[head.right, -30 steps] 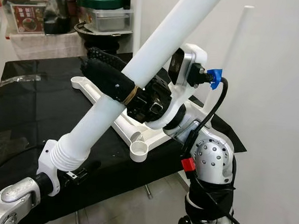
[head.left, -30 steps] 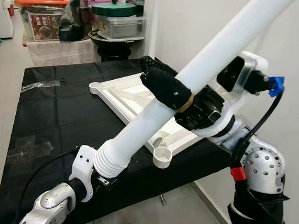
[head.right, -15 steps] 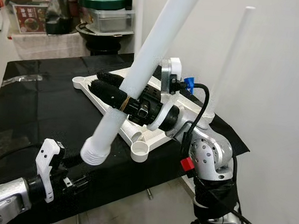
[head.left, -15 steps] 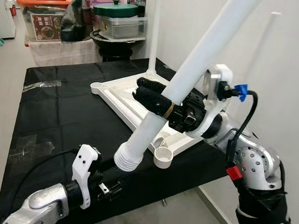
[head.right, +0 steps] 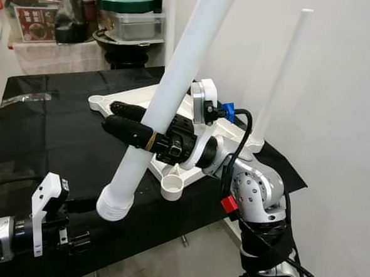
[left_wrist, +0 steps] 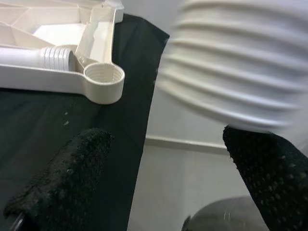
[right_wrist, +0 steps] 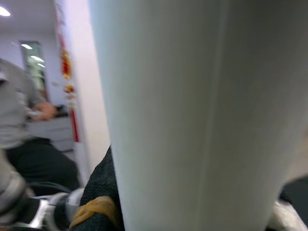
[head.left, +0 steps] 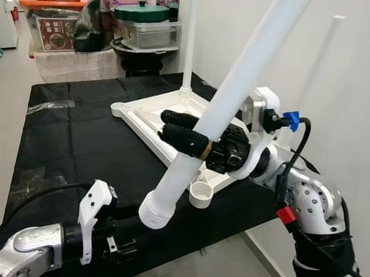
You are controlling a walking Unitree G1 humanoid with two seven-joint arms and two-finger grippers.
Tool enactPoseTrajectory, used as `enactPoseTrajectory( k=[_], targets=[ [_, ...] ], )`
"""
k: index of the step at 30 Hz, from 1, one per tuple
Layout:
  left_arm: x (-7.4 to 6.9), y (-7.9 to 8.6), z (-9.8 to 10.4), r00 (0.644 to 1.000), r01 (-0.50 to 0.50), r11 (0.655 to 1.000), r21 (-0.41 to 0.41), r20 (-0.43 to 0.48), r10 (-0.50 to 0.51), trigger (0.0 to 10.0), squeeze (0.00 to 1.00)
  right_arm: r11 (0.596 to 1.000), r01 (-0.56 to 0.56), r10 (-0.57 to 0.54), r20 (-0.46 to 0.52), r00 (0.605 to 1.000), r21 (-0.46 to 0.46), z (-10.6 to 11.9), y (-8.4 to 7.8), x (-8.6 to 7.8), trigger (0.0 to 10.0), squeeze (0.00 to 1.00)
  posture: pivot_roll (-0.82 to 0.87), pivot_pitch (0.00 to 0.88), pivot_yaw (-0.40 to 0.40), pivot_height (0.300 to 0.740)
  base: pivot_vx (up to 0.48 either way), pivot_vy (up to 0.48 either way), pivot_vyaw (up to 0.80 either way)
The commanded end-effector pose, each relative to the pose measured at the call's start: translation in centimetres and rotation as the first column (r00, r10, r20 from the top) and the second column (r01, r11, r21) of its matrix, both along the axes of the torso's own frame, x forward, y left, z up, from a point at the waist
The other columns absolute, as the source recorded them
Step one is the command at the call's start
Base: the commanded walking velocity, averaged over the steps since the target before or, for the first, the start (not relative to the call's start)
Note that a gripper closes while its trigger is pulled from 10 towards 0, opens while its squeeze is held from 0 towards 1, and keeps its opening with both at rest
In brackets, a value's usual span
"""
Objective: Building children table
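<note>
White plastic table leg (head.left: 239, 79), a long tube with a ribbed threaded end, now hangs steeply tilted above the black-covered table (head.left: 72, 131), clamped at mid-length by the right gripper (head.left: 184, 131), its threaded end still well away from the empty round socket (head.left: 201, 191) at the near corner of the white upturned tabletop (head.left: 150, 114). A second ago the left gripper (left_wrist: 163, 178) supported that threaded end; it has since let go and moved away, fingers spread apart below the tube. By my reading, both arms must seat and screw the leg, beside the two thin legs (head.left: 190, 38) already upright.
</note>
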State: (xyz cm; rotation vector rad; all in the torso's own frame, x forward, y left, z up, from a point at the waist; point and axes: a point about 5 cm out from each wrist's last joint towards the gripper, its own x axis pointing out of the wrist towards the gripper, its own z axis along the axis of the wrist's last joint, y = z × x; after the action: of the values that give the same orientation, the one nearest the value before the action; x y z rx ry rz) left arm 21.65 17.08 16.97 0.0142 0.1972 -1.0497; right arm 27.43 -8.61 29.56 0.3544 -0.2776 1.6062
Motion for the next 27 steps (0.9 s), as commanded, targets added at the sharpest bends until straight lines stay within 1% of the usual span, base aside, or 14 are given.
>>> enactPoseTrajectory(
  k=[1,3,6,8,12,14,17,18,19,20,21,22,23,27],
  targets=[
    [-0.3,0.3,-0.3,0.999,0.016,1.0,0.004,-0.033,-0.016,10.0,0.0,0.997,-0.064,0.064,-0.01,0.998,0.048,0.4,0.0,-0.6,10.0,0.0,0.1,0.0,-0.031,0.74,0.0,0.0,0.0],
    [-0.3,0.3,-0.3,0.999,0.016,1.0,0.004,-0.033,-0.016,10.0,0.0,0.997,-0.064,0.064,-0.01,0.998,0.048,0.4,0.0,-0.6,10.0,0.0,0.1,0.0,-0.031,0.74,0.0,0.0,0.0],
    [-0.5,0.2,-0.3,0.998,0.038,0.999,0.005,-0.043,-0.038,10.0,0.0,0.987,-0.138,0.14,-0.029,0.99,0.084,0.6,0.4,-1.2,10.0,0.0,0.1,0.0,-0.035,0.74,0.0,0.0,0.0],
    [-0.6,-0.5,0.1,0.996,0.074,0.997,-0.034,-0.046,-0.076,10.0,0.0,0.976,-0.2,0.203,-0.029,0.979,0.085,0.1,1.2,-1.9,10.0,0.0,0.1,0.0,-0.036,0.74,0.0,0.0,0.0],
    [-0.6,-1.3,0.5,0.992,0.109,0.99,-0.085,-0.057,-0.114,10.0,0.0,0.97,-0.231,0.234,-0.02,0.972,0.075,-0.4,2.0,-2.4,10.0,0.0,0.11,0.0,-0.042,0.74,0.0,0.0,0.0],
    [-1.2,-2.8,0.8,0.973,0.199,0.967,-0.157,-0.082,-0.214,10.0,0.0,0.96,-0.266,0.267,-0.003,0.964,0.093,-0.4,2.7,-2.9,10.0,0.0,0.11,0.0,-0.041,0.74,0.0,0.0,0.0],
    [-1.2,-2.8,0.8,0.973,0.199,0.967,-0.157,-0.082,-0.214,10.0,0.0,0.96,-0.266,0.267,-0.003,0.964,0.093,-0.4,2.7,-2.9,10.0,0.0,0.11,0.0,-0.041,0.74,0.0,0.0,0.0],
    [-1.4,-3.3,0.9,0.964,0.232,0.956,-0.18,-0.089,-0.251,10.0,0.0,0.956,-0.276,0.278,0.001,0.961,0.103,-0.3,2.9,-3.0,10.0,0.0,0.11,0.0,-0.041,0.74,0.0,0.0,0.0],
    [-1.4,-3.3,0.9,0.964,0.232,0.956,-0.18,-0.089,-0.251,10.0,0.0,0.956,-0.276,0.278,0.001,0.961,0.103,-0.3,2.9,-3.0,10.0,0.0,0.11,0.0,-0.041,0.74,0.0,0.0,0.0],
    [-1.7,-3.8,1.3,0.949,0.276,0.937,-0.214,-0.095,-0.301,10.0,0.0,0.954,-0.276,0.278,0.006,0.961,0.118,-0.2,3.0,-2.9,10.0,0.0,0.11,0.0,-0.037,0.74,0.0,0.0,0.0],
    [-1.7,-3.8,1.3,0.949,0.276,0.937,-0.214,-0.095,-0.301,10.0,0.0,0.954,-0.276,0.278,0.006,0.961,0.118,-0.2,3.0,-2.9,10.0,0.0,0.11,0.0,-0.037,0.74,0.0,0.0,0.0],
    [-1.9,-4.0,1.7,0.933,0.311,0.918,-0.244,-0.103,-0.344,10.0,0.0,0.952,-0.275,0.277,0.006,0.961,0.133,0.0,3.0,-2.8,10.0,0.0,0.11,0.0,-0.037,0.74,0.0,0.0,0.0],
    [-2.2,-4.0,1.9,0.919,0.345,0.907,-0.241,-0.111,-0.379,10.0,0.0,0.949,-0.276,0.279,0.003,0.96,0.15,0.1,3.0,-2.7,10.0,0.0,0.11,0.0,-0.03,0.74,0.0,0.0,0.0],
    [-2.4,-3.7,1.9,0.904,0.376,0.9,-0.222,-0.126,-0.409,10.0,0.0,0.945,-0.282,0.287,-0.003,0.958,0.167,0.1,3.0,-2.7,10.0,0.0,0.11,0.0,-0.028,0.74,0.0,0.0,0.0]
  ],
)
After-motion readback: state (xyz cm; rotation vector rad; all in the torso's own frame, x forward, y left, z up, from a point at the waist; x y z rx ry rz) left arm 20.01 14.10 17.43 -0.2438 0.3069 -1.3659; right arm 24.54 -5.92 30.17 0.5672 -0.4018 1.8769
